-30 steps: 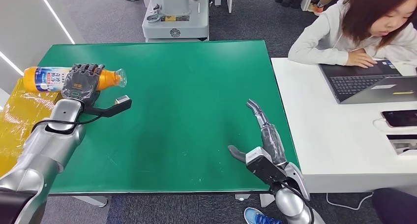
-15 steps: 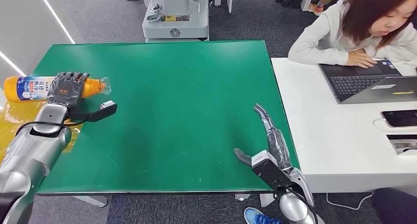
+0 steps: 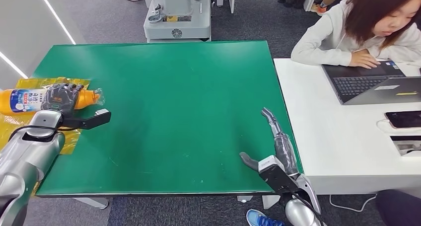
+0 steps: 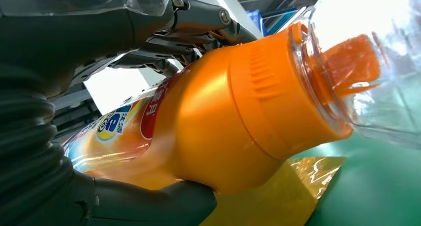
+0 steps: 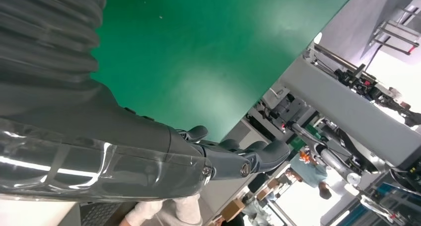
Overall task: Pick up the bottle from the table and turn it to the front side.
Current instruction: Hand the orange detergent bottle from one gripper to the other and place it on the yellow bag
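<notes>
An orange detergent bottle (image 3: 25, 100) with a blue and white label lies sideways in my left hand (image 3: 60, 98), its clear cap pointing toward the table's middle. The hand grips it around the waist, over the left edge of the green table (image 3: 183, 97) and above a yellow sheet (image 3: 15, 124). In the left wrist view the bottle (image 4: 223, 121) sits pressed between the thumb and the dark fingers (image 4: 164, 201). My right hand (image 3: 275, 146) hangs over the table's front right corner with fingers stretched out and nothing in it; its fingers (image 5: 238, 161) are straight in the right wrist view.
A person (image 3: 372, 27) sits at a white desk (image 3: 337, 151) right of the table, typing on a laptop (image 3: 370, 84). A phone (image 3: 404, 119) lies on that desk. A grey machine base (image 3: 176, 17) stands beyond the table's far edge.
My left hand has carried the bottle leftward and nearer, from over the table to its left edge above the yellow sheet. My right hand has drifted slightly down and right.
</notes>
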{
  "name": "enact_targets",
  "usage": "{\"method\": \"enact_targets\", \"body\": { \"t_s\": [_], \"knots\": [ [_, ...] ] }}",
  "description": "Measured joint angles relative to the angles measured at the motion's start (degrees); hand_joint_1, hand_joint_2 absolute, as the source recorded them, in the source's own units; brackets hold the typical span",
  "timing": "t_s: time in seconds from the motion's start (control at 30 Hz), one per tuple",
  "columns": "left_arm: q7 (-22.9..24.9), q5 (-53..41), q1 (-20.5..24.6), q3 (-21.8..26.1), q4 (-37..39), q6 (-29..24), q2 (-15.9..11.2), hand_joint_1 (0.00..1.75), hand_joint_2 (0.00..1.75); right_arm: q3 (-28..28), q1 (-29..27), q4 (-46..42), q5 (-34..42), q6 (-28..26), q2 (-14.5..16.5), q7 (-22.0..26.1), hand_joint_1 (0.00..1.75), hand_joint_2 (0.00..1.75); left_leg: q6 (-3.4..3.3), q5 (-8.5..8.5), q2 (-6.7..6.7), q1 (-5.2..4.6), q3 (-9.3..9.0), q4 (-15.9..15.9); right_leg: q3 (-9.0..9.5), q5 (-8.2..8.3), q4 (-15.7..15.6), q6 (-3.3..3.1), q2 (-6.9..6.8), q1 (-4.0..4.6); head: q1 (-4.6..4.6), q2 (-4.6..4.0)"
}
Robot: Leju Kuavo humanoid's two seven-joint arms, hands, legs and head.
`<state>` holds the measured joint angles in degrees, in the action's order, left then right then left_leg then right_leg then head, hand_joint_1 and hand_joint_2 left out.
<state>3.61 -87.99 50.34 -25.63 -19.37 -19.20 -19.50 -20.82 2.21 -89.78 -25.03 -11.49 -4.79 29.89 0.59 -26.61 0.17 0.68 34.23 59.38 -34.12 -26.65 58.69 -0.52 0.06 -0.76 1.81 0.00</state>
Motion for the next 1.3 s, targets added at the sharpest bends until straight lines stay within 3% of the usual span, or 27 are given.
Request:
{"method": "enact_targets", "body": {
  "t_s": [0.43, 1.03, 1.07, 1.17, 1.2, 1.3],
  "knots": [
    [-0.1, 1.5, -1.8, 2.6, 1.7, 3.3, -1.4, 1.75, 1.75, 0.5, -0.4, -0.2, -0.8, 0.9, 0.0, 0.0, 0.00, 1.75, 0.02, 0.02, -0.01, 0.00, 0.00, 0.0, 0.00, 0.00, 0.0, -0.01, -0.01, 0.00, 0.00, 0.00],
    [-3.8, 1.2, -5.4, 3.5, 2.8, 3.7, -0.4, 1.75, 1.75, 1.0, 0.1, -0.1, -0.8, 2.0, 0.0, 0.3, 0.00, 1.75, 0.03, 0.02, -0.02, 0.00, 0.02, 0.0, -0.01, 0.00, 0.0, -0.01, -0.02, 0.00, 0.00, 0.00],
    [-4.2, 1.1, -5.5, 3.5, 2.8, 3.9, -0.2, 1.50, 1.75, 1.0, 0.2, 0.0, -0.8, 2.1, 0.0, 0.3, 0.00, 1.75, 0.03, 0.02, -0.02, 0.00, 0.02, 0.0, -0.01, 0.00, 0.0, -0.01, -0.03, 0.00, 0.01, 0.00],
    [-5.7, 1.1, -5.8, 3.5, 2.9, 4.5, 0.5, 0.19, 1.75, 1.0, 0.5, 0.2, -0.7, 2.1, 0.0, 0.5, 0.00, 1.75, 0.03, 0.02, -0.03, 0.00, 0.02, 0.0, 0.00, 0.01, 0.0, -0.01, -0.03, 0.00, 0.01, 0.00],
    [-6.2, 1.3, -5.8, 3.5, 3.0, 4.8, 0.8, 0.00, 1.75, 1.0, 0.6, 0.3, -0.6, 2.1, 0.0, 0.5, 0.00, 1.75, 0.03, 0.02, -0.03, 0.00, 0.02, 0.0, 0.00, 0.01, 0.0, -0.01, -0.04, 0.00, 0.00, 0.01],
    [-7.1, 1.8, -6.0, 3.6, 3.0, 5.6, 1.4, 0.00, 1.75, 1.0, 0.6, 0.4, -0.5, 2.1, 0.0, 0.6, 0.00, 1.75, 0.03, 0.02, -0.03, 0.00, 0.02, 0.0, 0.00, 0.01, 0.0, -0.01, -0.04, 0.00, 0.01, 0.01]
  ]
}}
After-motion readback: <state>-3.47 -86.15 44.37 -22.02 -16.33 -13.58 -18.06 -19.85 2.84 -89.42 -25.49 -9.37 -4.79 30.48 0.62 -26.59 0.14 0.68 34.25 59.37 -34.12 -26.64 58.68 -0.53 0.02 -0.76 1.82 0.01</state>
